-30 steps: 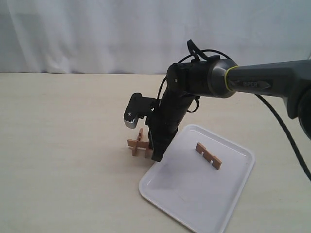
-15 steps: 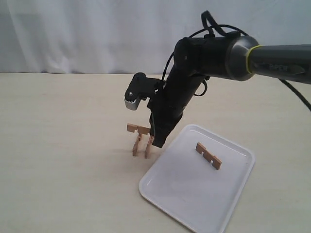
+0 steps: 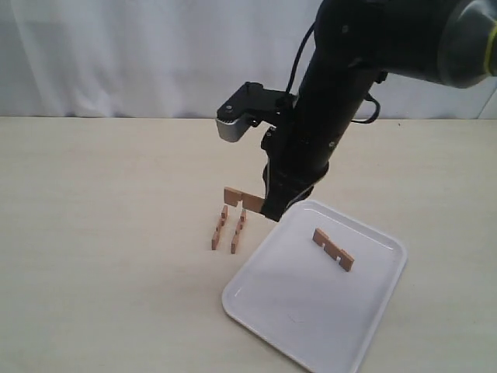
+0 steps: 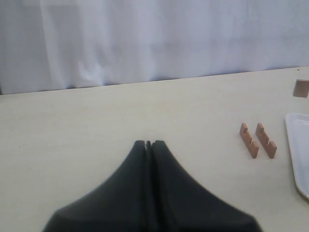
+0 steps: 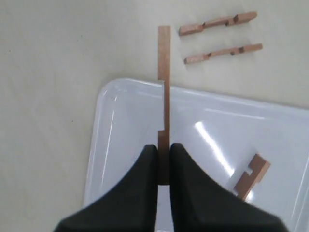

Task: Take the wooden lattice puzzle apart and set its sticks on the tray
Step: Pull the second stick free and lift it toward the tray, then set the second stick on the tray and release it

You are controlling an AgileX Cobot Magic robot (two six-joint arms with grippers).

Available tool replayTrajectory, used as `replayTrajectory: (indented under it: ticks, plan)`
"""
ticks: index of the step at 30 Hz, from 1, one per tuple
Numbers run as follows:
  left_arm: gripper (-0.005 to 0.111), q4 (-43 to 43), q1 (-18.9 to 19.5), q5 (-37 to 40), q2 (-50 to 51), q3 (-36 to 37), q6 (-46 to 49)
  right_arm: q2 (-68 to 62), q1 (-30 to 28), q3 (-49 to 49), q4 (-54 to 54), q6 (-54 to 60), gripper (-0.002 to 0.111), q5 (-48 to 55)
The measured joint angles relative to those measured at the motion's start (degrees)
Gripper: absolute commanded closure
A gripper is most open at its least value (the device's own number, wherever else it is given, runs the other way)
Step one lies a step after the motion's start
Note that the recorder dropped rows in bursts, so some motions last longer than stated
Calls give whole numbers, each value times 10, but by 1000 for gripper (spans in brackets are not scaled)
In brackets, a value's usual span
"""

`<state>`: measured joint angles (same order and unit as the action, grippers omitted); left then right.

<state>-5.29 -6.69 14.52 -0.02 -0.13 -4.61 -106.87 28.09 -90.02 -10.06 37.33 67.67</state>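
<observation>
The lattice puzzle is apart. My right gripper (image 3: 272, 208) (image 5: 164, 147) is shut on one end of a notched stick (image 3: 241, 196) (image 5: 164, 82), held level in the air over the tray's near-left rim. Two sticks (image 3: 219, 229) (image 3: 238, 231) lie parallel on the table just left of the tray; the right wrist view shows them (image 5: 217, 23) (image 5: 223, 53) beyond the held stick's tip. A fourth stick (image 3: 333, 249) (image 5: 250, 176) lies on the white tray (image 3: 303, 311) (image 5: 207, 140). My left gripper (image 4: 148, 143) is shut and empty, well above bare table, away from the sticks (image 4: 249, 140).
A white curtain backs the beige table. In the left wrist view the tray's rim (image 4: 297, 154) shows at the edge, and the held stick's end (image 4: 301, 88) hangs above it. The right arm's bulk (image 3: 334, 101) stands over the tray's far-left side.
The right gripper has pulled one stick off the lattice and raised it up and rightward toward the tray. The two sticks left behind now lie parallel on the table.
</observation>
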Motion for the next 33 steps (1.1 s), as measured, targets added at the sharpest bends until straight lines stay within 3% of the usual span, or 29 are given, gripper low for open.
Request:
replayTrajectory:
  ticks: [8, 19, 25, 33]
  plan:
    - [107, 0, 0, 0, 0, 0, 0, 74, 0, 118, 24, -77, 104, -36]
    - [107, 0, 0, 0, 0, 0, 0, 84, 0, 288, 142, -308, 104, -256]
    - [107, 0, 0, 0, 0, 0, 0, 73, 0, 308, 213, -434, 104, -305]
    - [107, 0, 0, 0, 0, 0, 0, 19, 0, 308, 221, -457, 104, -311]
